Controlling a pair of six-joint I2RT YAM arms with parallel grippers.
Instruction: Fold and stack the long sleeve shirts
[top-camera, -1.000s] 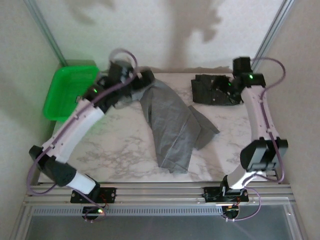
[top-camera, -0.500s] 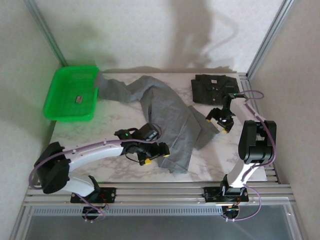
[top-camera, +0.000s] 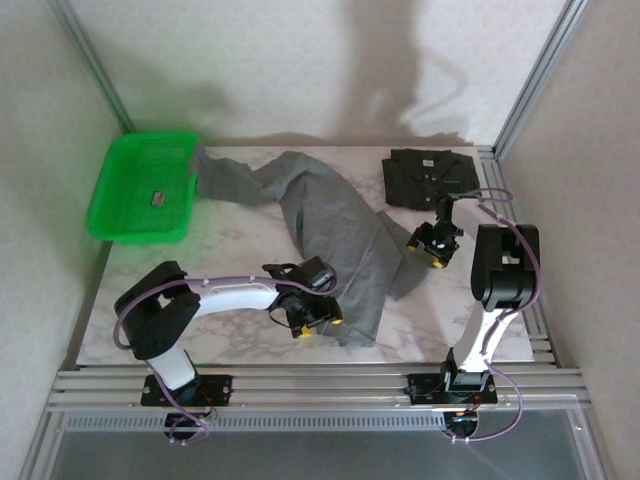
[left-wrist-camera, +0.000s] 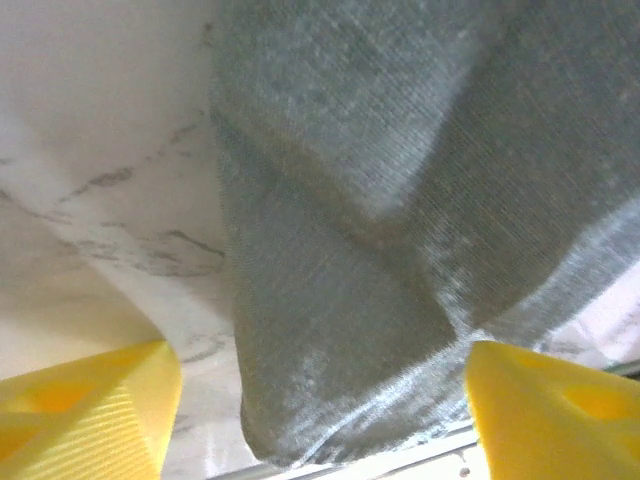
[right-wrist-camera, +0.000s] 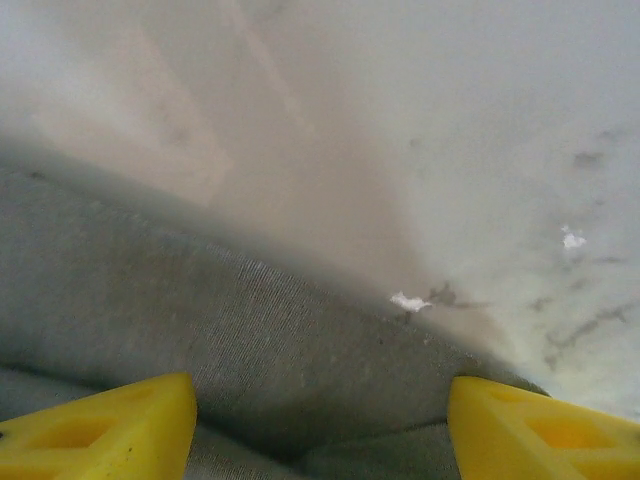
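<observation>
The grey shirt (top-camera: 335, 235) lies unfolded on the marble table (top-camera: 230, 250). It runs from the far left, where one sleeve touches the green tray (top-camera: 135, 233), down to the near middle. The charcoal shirt (top-camera: 420, 178) sits folded at the far right, apart from the grey one.

The left gripper (top-camera: 318, 322) is low at the near hem of the grey shirt. In the left wrist view its yellow fingertips (left-wrist-camera: 90, 400) stand spread wide, with the grey cloth lying between them and nothing pinched.

The right gripper (top-camera: 427, 248) is at the right edge of the grey shirt, near the charcoal one. Its yellow fingertips (right-wrist-camera: 110, 425) are also spread, with grey cloth between them and bare marble beyond.
</observation>
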